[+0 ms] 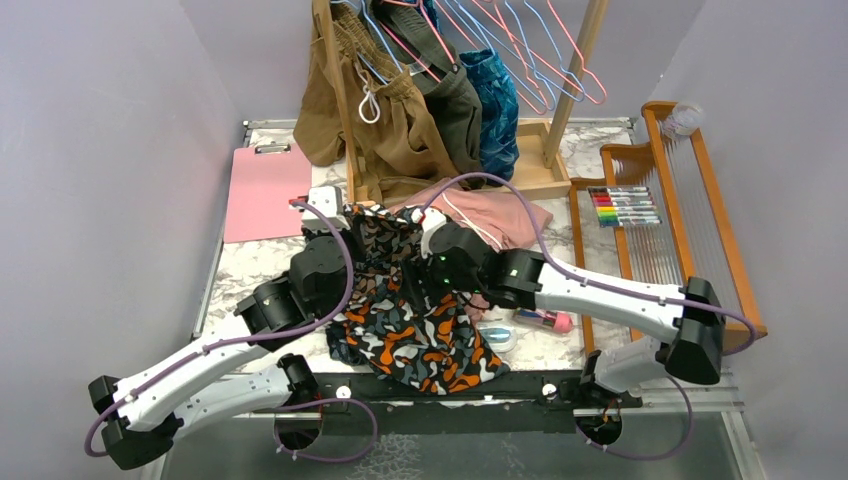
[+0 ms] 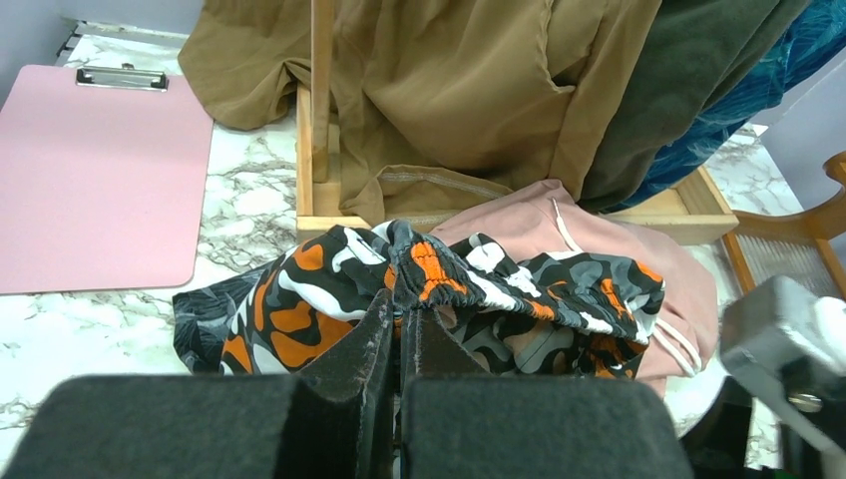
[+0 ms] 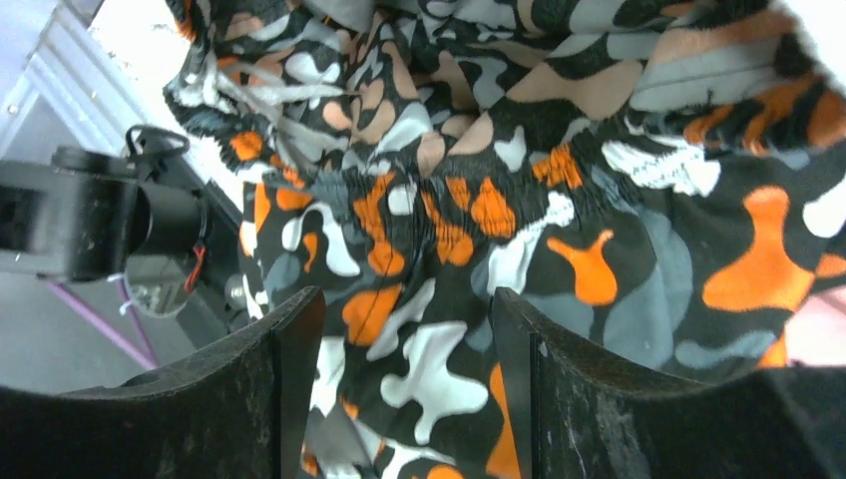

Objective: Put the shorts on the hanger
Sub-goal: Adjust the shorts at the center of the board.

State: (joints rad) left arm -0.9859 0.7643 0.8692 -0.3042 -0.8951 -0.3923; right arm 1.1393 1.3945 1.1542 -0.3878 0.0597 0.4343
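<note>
Your left gripper (image 2: 399, 334) is clamped tight on the gathered elastic waistband of the camouflage shorts (image 2: 499, 289), with only a small fold of cloth between its 2 black pads. Your right gripper (image 3: 404, 384) is spread wide and holds nothing. Its 2 fingers straddle printed fabric just below the waistband, and whether the pads touch the cloth cannot be told.

The shorts hang crumpled from your left gripper between the 2 arms. Their waistband is raised at the far side and their legs trail toward the near edge. Their far edge is held up above dusty-pink shorts (image 2: 609, 249), which lie just in front of the wooden rack base (image 2: 319, 205). A pink clipboard (image 2: 95, 180) lies to the left.

A pink wire hanger (image 1: 590, 75) hangs among others on the rack rail, well apart from the shorts. By that, the placing itself has not begun.

Several things could go wrong from here:
- The left pinch is shallow, so a lift or sideways pull may slip the elastic free.
- The right fingers may close on 2 layers, or on the white drawstring seen near them, leaving the waistband bunched instead of spread.
- Lifting may drag the pink shorts along, if the 2 garments touch.
- With both arms on the cloth, neither is free to fetch the hanger.
</note>
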